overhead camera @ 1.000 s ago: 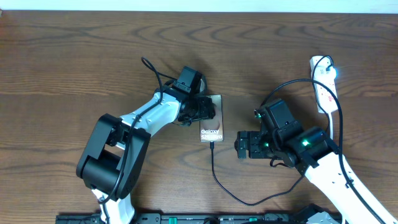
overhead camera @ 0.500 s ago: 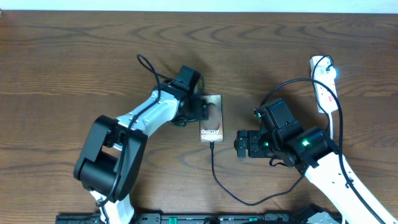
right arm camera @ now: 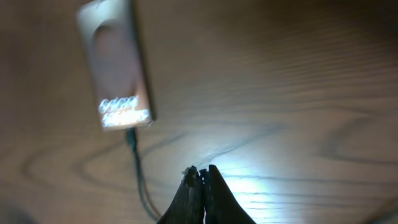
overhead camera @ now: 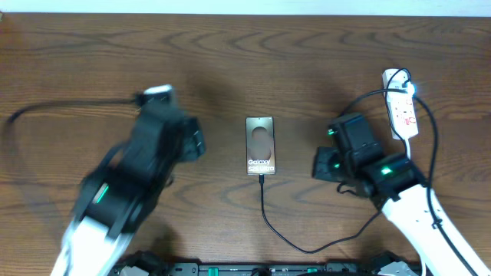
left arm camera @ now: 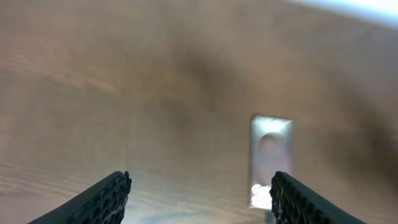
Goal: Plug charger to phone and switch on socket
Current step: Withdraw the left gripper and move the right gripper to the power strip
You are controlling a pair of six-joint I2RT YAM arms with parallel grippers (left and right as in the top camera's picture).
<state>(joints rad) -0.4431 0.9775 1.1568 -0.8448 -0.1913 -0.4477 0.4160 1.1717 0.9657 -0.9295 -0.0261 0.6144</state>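
The dark phone (overhead camera: pixel 260 146) lies flat mid-table, its "Galaxy" lettering facing up. The thin black charger (overhead camera: pixel 265 211) cable meets the phone's near edge, then loops down and right toward the white socket (overhead camera: pixel 403 107) at the far right. My left gripper (overhead camera: pixel 199 142) is motion-blurred, open and empty, well to the left of the phone. In the left wrist view its fingers (left arm camera: pixel 106 199) stand wide apart, with the phone (left arm camera: pixel 271 155) ahead to the right. My right gripper (overhead camera: pixel 317 163) is shut on nothing, right of the phone. Its closed tips (right arm camera: pixel 200 177) hover over bare wood beside the cable (right arm camera: pixel 138 177) and below the phone (right arm camera: pixel 115 68).
The socket's thick white cord (overhead camera: pixel 420 165) runs down along the right arm. A loose black cable (overhead camera: pixel 69 107) trails from the left arm toward the table's left edge. Brown wooden tabletop (overhead camera: pixel 322 69) surrounds the phone.
My left arm has swung away from the phone to the left, leaving it lying alone. My right gripper has gone from open to shut and shifted slightly right.
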